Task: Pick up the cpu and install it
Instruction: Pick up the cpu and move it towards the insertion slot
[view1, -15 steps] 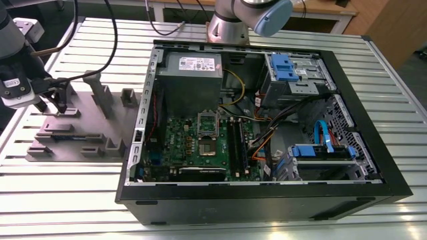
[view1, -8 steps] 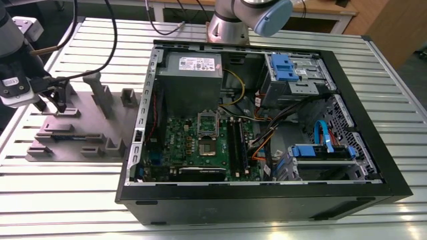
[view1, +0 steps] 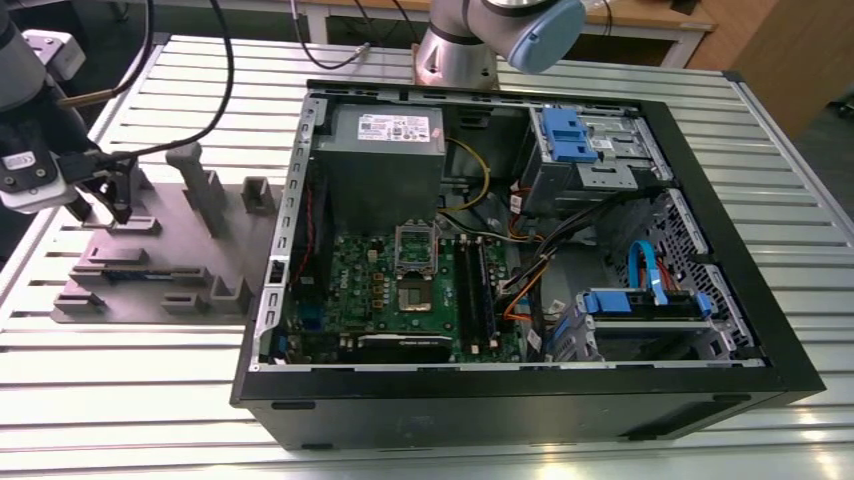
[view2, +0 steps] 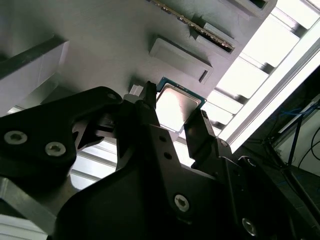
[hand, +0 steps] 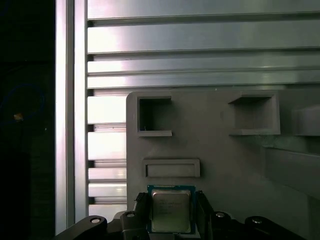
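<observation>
Silver-grey cpu (hand: 171, 214), black pincer (hand: 171, 202)

No text readable. Label (view1: 400, 127) on power supply (view1: 387, 165): print too small. Markings on cpu (hand: 171, 210) top illegible.

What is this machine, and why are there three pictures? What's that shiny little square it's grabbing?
It's a robot arm with a gripper, a sort of two-fingered hand. One picture comes from a camera standing off to the side: it shows a metal table, an open computer case with a green board inside, and a grey holder tray beside it. The other two come from cameras riding on the arm's wrist, looking past the fingers. The shiny square is a computer chip, held above the tray. The fingers press against two opposite sides of it, pinching it.
</observation>
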